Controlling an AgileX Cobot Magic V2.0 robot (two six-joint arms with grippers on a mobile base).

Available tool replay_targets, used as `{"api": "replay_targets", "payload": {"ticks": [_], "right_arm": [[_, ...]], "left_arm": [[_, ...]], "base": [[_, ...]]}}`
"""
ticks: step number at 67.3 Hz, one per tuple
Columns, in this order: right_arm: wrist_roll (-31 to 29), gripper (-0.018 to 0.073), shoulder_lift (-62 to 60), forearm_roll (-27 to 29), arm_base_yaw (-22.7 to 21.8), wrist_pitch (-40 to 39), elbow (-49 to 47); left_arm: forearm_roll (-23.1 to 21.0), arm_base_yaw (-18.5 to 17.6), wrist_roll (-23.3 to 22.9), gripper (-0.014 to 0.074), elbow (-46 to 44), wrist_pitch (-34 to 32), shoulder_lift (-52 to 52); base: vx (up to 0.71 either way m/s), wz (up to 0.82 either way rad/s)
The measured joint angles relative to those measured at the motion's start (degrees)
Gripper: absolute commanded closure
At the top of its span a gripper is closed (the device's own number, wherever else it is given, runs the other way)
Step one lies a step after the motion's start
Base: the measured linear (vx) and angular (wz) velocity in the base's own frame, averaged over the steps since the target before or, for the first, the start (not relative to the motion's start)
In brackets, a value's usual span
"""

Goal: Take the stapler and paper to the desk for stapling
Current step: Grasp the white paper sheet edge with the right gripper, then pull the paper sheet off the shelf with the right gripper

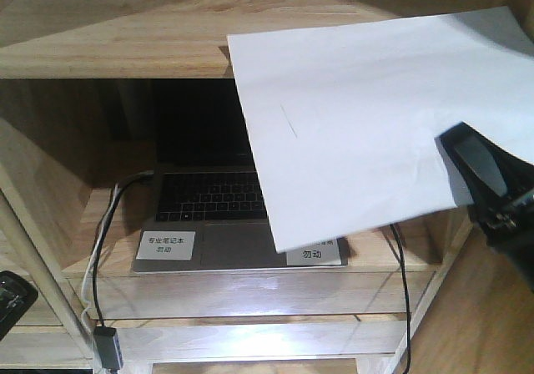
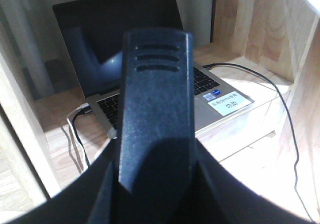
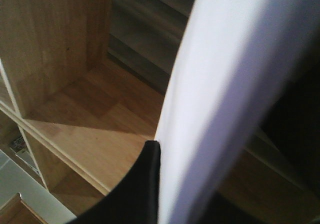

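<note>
In the left wrist view the black stapler (image 2: 155, 84) fills the middle of the picture, its ribbed end pointing away. My left gripper (image 2: 155, 159) is shut on it, one dark jaw on each side of its body. The large white paper (image 1: 367, 115) hangs in the air in front of the shelf unit, tilted. My right gripper (image 1: 457, 153) is shut on its lower right edge. The right wrist view shows the paper (image 3: 220, 84) edge-on against one black finger (image 3: 150, 174); the other finger is hidden behind the sheet. The desk is out of view.
An open laptop (image 1: 209, 199) sits in a compartment of the light-wood shelf unit (image 1: 125, 40), with small white labels (image 1: 165, 245) on its palm rest. Black and white cables (image 1: 100, 249) hang off the left of the shelf, and another black cable (image 1: 405, 290) hangs at the right.
</note>
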Motion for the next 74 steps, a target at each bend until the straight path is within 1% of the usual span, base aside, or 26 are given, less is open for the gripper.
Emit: {"api": "replay_targets", "payload": {"ticks": [16,26,41,74], "right_arm": [[0.21,0.0568,-10.65,-0.96,0.00,1.40,6.40],[2.66,0.0568,-16.26,-3.02,0.00,2.12,10.20],[3.95,0.0566,-22.30,-3.08,0.00,3.60,13.87],[4.72,0.0566,-23.99,-2.97,0.00,5.34,14.05]], "left_arm": [[0.00,0.00,0.00,0.0603,0.00,0.02,0.00],[0.00,0.00,0.00,0.0603,0.00,0.02,0.00],[0.00,0.00,0.00,0.0603,0.00,0.02,0.00],[0.00,0.00,0.00,0.0603,0.00,0.02,0.00]], "base": [[0.00,0.00],[0.00,0.00],[0.00,0.00],[0.00,0.00]]}}
